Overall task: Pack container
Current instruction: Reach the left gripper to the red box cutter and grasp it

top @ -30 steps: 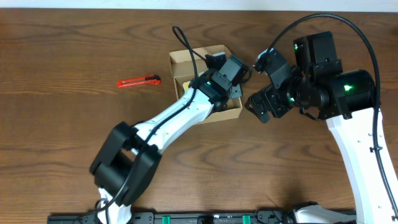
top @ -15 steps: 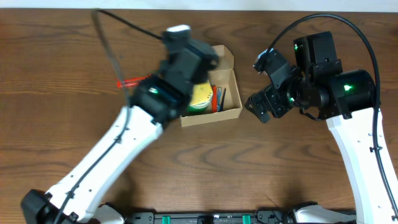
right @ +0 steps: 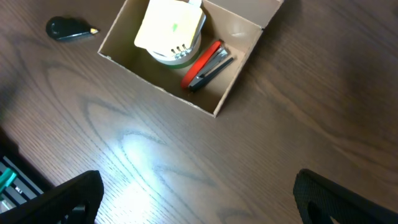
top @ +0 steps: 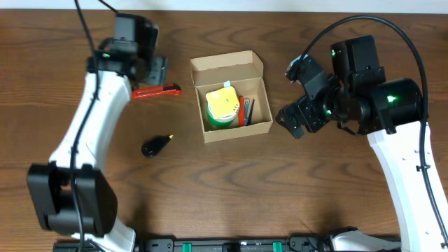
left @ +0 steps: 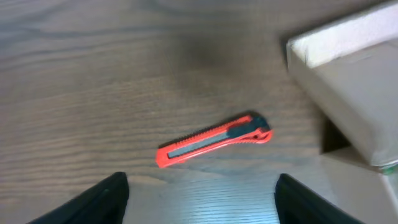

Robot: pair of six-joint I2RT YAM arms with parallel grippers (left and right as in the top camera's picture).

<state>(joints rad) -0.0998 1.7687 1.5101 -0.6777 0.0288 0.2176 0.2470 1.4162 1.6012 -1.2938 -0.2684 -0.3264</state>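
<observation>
Two grippers are standing wide right now, and neither is holding anything. The left gripper (left: 200, 182) is hanging over bare wood with its dark fingers (left: 109, 199) spread far apart, nothing between them. Just ahead of those fingers, a red utility knife (left: 214, 139) is lying flat on the table (top: 56, 42), slanted, with its dark end pointing toward the cardboard box (top: 231, 128). In the left wrist view, the box is sitting farther ahead of this gripper and off to the right, and I am only catching one corner of it there.

The right gripper (right: 198, 179) is hovering off the table, fingers fully parted and empty. The box is sitting ahead of it, well apart from the fingertips, with its open top facing up. Its hinged flap lid (top: 227, 67) is leaning back on the side away from both arm bases.

Inside the box, a roll with a yellowish top and green side (right: 171, 28) is filling the end farther from the right gripper. A red and dark hand tool (right: 207, 65) is lying beside the roll at the nearer end; I cannot tell exactly what kind of tool it is.

Beyond the box from the right gripper, a small black teardrop-shaped object (top: 155, 145) is resting on the wood, clear of the box and of the knife.
</observation>
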